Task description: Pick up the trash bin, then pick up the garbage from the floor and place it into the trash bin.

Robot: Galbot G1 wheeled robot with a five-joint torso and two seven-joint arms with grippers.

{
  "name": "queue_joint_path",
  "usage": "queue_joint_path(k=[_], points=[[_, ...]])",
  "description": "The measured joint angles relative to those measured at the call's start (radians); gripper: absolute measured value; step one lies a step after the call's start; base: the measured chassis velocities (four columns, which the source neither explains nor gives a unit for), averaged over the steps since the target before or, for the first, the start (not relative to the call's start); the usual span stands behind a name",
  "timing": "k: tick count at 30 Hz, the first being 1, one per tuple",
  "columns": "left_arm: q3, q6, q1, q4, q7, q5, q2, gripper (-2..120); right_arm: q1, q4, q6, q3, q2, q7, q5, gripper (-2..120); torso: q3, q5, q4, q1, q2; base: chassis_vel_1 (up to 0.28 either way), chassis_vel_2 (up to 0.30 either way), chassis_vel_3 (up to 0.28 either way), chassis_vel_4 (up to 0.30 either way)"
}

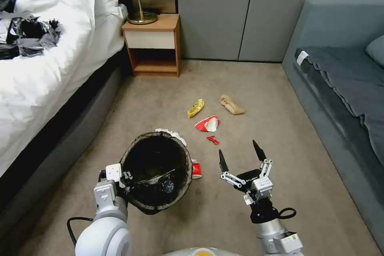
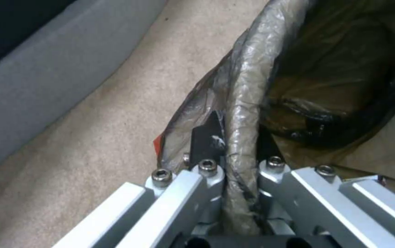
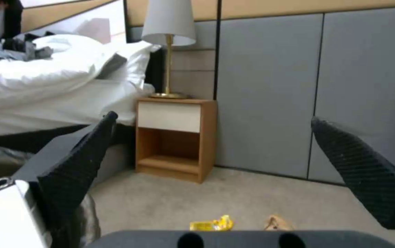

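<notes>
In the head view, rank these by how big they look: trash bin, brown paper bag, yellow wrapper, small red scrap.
1. trash bin, held at its rim by the left gripper; it is nearer the camera, which enlarges it.
2. brown paper bag and yellow wrapper: too alike to rank.
3. small red scrap.

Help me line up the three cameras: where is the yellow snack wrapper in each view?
Head view: yellow snack wrapper on carpet, beyond the trash bin.
Left wrist view: not in it.
Right wrist view: at the lower edge, between the open fingers.
Shared landmark: nightstand.
</notes>
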Motion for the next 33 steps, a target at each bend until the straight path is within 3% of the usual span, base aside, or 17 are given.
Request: queue_joint_path(k=[16, 33], points=[[-0.019, 0.001, -0.005, -0.019, -0.003, -0.016, -0.005, 0, 0.095, -0.012, -0.071, 0.014, -0.017, -0.04, 0.049, 100, 0.0, 0.0, 0.0, 0.0, 0.0, 0.0, 0.0, 0.0, 0.0], [-0.013, 0.001, -0.002, -0.019, -0.004, -0.014, -0.011, 0, 0.088, -0.018, -0.011, 0.007, 0.0, -0.043, 0.067, 100, 0.0, -0.0001, -0.0001, 0.0, 0.0, 0.0, 0.0, 0.0, 0.0]])
